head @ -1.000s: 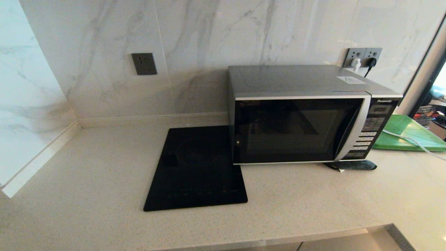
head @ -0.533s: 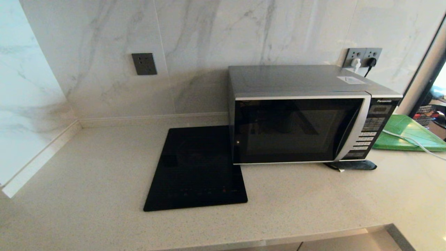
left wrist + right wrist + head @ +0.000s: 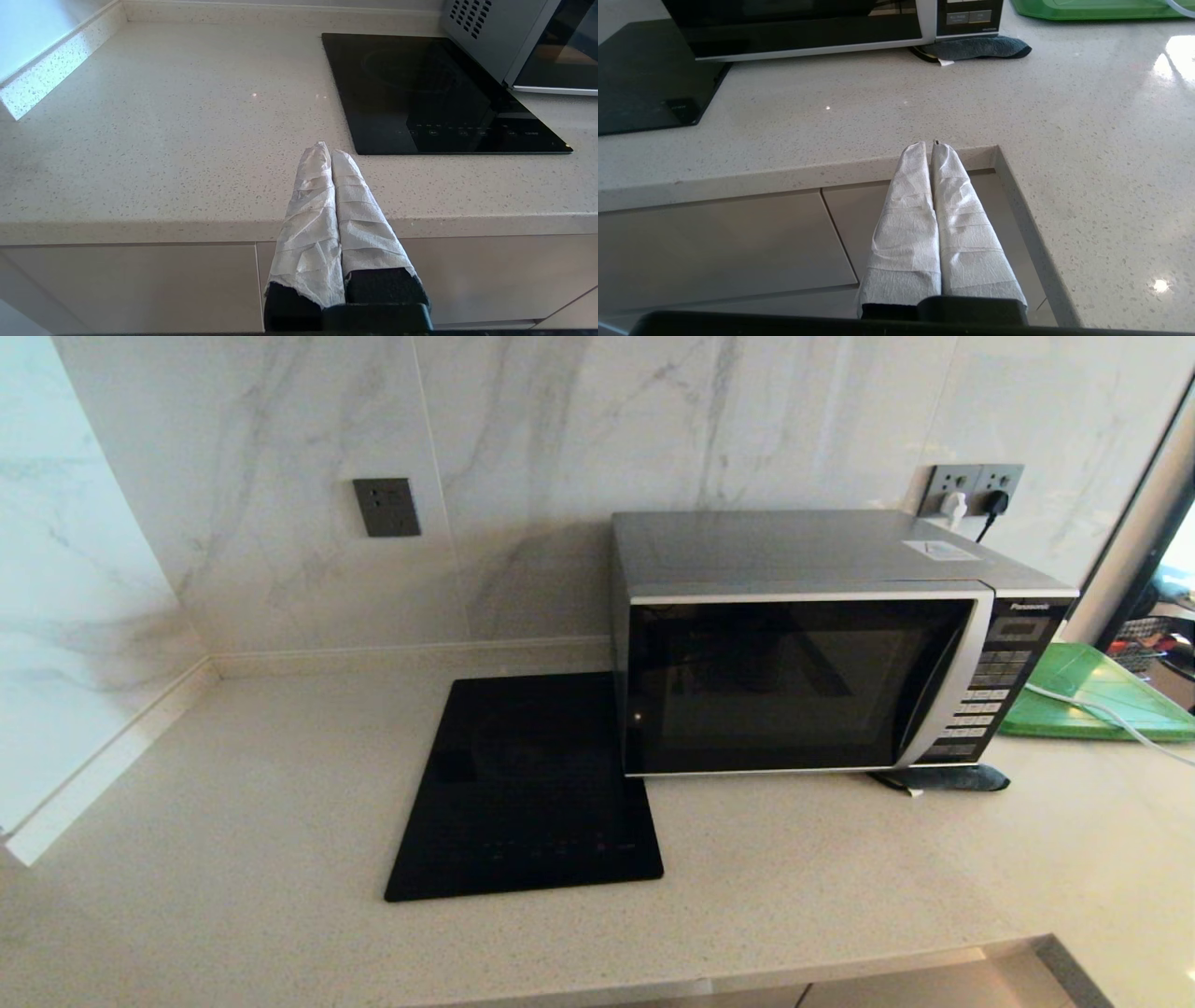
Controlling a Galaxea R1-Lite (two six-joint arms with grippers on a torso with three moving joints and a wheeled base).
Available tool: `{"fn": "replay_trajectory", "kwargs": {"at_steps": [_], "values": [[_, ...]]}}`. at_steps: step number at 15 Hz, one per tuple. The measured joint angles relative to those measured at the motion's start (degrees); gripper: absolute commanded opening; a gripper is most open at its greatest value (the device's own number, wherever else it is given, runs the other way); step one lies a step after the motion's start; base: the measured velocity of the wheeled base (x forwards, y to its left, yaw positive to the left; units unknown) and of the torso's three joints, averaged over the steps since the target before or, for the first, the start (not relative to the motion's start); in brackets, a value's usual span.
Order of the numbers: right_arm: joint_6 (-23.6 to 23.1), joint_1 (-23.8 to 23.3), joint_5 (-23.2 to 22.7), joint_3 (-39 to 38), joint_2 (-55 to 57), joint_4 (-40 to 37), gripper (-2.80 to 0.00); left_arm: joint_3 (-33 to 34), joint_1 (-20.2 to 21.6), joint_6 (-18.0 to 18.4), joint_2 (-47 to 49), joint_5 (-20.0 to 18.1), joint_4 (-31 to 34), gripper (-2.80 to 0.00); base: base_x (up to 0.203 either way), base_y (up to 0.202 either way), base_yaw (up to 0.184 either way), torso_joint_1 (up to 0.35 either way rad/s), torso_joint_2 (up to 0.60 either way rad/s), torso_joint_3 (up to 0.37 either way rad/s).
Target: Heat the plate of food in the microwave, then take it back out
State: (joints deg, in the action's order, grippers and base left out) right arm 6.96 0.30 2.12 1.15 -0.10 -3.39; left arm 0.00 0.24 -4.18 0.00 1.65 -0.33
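Nothing is moving since a second ago. From the head, the microwave (image 3: 822, 644) is sitting at 3 o'clock with its door shut; the plate of food is not showing, maybe inside heating. By the left wrist, the left gripper (image 3: 331, 151) is waiting off the counter (image 3: 163, 140) edge, fingers pressed together. By the right wrist, the right gripper (image 3: 930, 148) is waiting likewise, fingers together, microwave at 11 o'clock
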Motion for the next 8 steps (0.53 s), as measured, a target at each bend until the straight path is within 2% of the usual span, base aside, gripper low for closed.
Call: {"fn": "replay_trajectory", "kwargs": {"at_steps": [6,8], "values": [[0.1,0.0,0.0,-0.1,0.0,0.4,-2.80,0.0,0.0,0.0,0.0,0.0,0.0,-2.80,0.000,0.000,0.000,0.000,0.00,0.000],[0.3,0.0,-0.1,-0.7,0.0,2.7,-2.80,0.0,0.0,0.0,0.0,0.0,0.0,-2.80,0.000,0.000,0.000,0.000,0.00,0.000]]}}
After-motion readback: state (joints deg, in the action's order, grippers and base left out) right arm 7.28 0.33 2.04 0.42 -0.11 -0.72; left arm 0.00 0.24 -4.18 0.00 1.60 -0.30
